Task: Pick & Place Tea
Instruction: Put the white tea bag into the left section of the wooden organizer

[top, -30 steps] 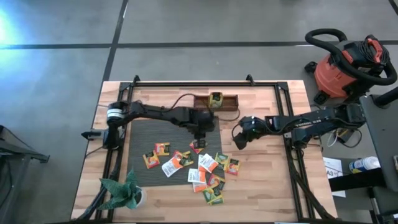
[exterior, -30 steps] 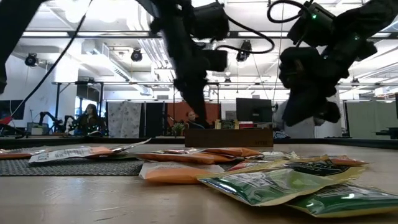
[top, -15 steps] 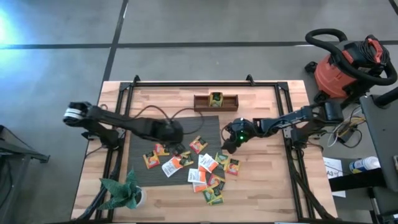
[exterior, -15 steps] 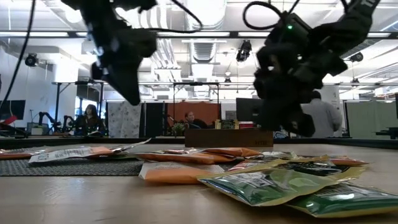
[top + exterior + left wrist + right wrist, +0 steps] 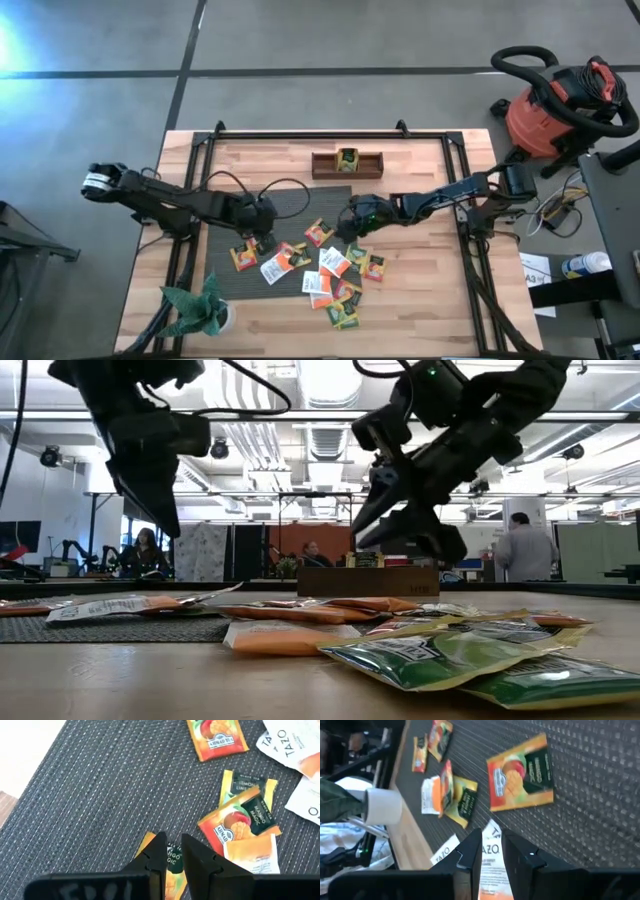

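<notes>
Now we had swung both arms down over the small flat printed tea packets [image 5: 330, 268] on the bench [image 5: 420, 310]; left jaws [image 5: 173, 854] and right jaws [image 5: 491, 846] nearly closed, empty, ready to pick

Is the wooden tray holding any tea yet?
Yes: one packet sits in the wooden tray; the other compartments look empty.

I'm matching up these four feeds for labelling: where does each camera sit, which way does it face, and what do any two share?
High: above, straight down on the table; both arms show.
Low: table-top height, level across tea packets into the room; both arms overhead.
Left wrist: down past the left gripper onto the grey mat.
Right wrist: past the right gripper at the mat, a white pot.
Both wrist views share the mango packets.
</notes>
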